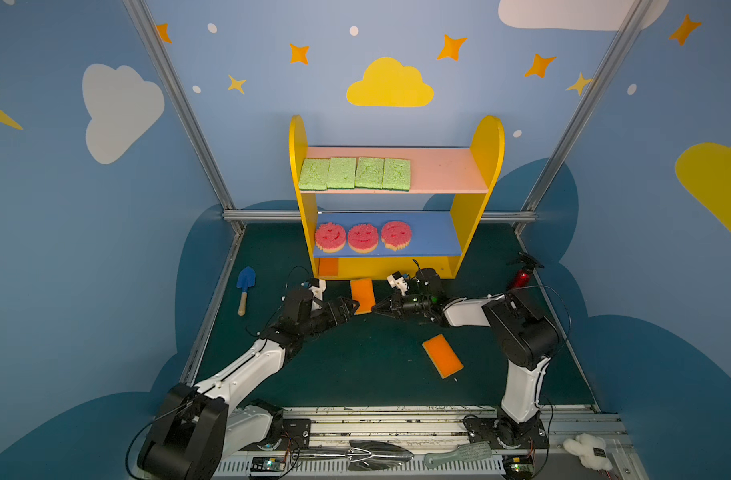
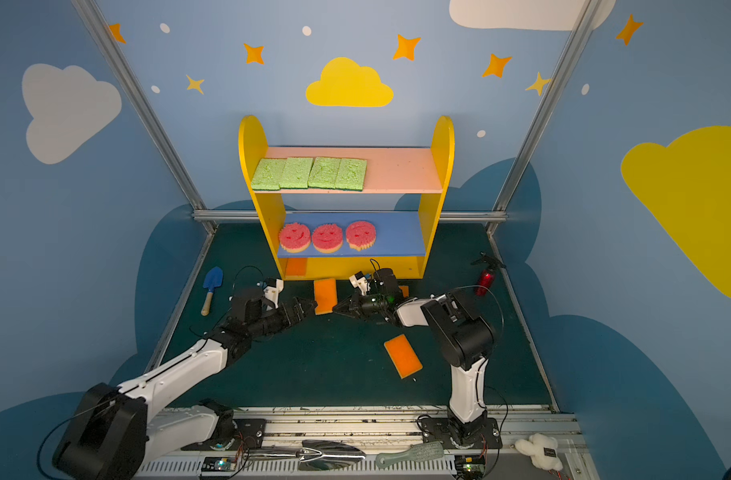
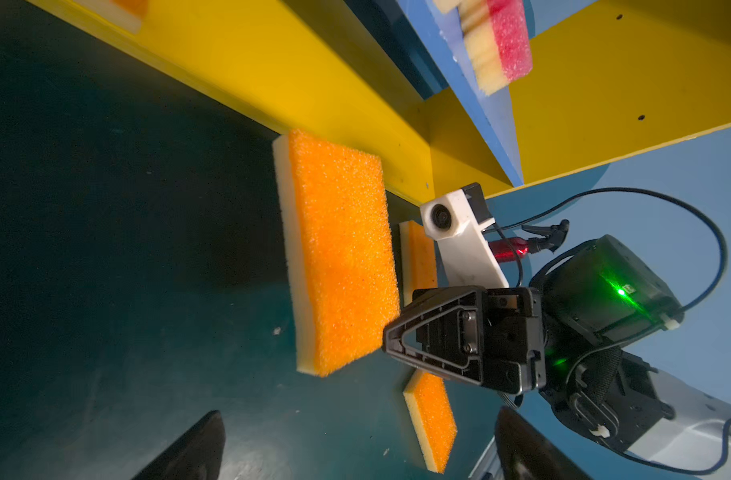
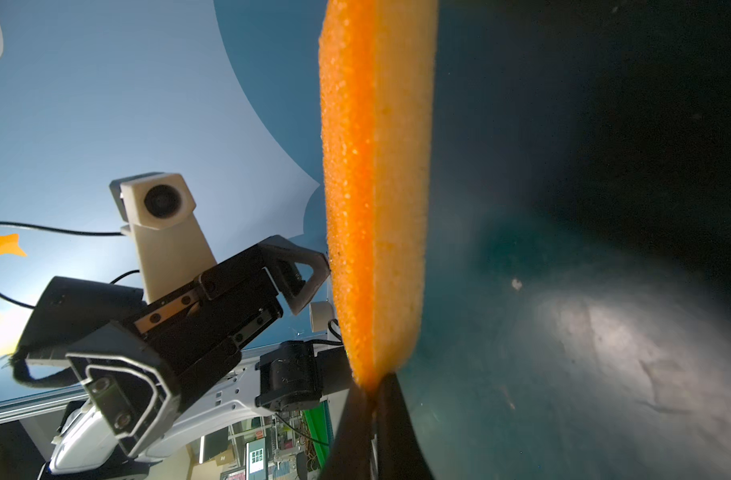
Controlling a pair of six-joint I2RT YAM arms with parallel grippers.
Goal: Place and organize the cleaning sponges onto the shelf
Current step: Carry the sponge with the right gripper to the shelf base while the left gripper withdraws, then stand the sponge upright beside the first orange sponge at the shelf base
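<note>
1. We judge the step in hand to be the right gripper [image 1: 375, 309] carrying an orange sponge [image 1: 362, 295] to the shelf [image 1: 486, 166]. Its jaws are pressed together, pinching the sponge at its near end.
2. The left gripper [image 1: 353, 309] sits just beside that same end. Its jaws are spread and grip nothing, so it should draw clear before we move.
3. The held sponge lies in front of the yellow base [image 1: 397, 268], its far end close to the base's front edge. We cannot tell whether that end rests on the mat [image 1: 355, 374].
4. In both top views its long axis runs from the shelf back toward us, leaning slightly. The orange face points up and the yellow underside shows as a thin strip along the right edge.
5. The pinch is at one end only, so we expect soft foam to droop. We should lift gently and keep the face level.
6. One orange sponge on the base [image 1: 328, 268] lies at its left end, so we should slide ours in beside it, long axis the same way.
7. The green sponges [image 1: 355, 173] sit on the pink board and the smiley sponges [image 1: 362, 237] on the blue board, so we stay low under the blue board.
8. A loose orange sponge [image 1: 442, 356] waits on the mat, and another [image 2: 404, 291] lies half hidden behind the right gripper.
</note>
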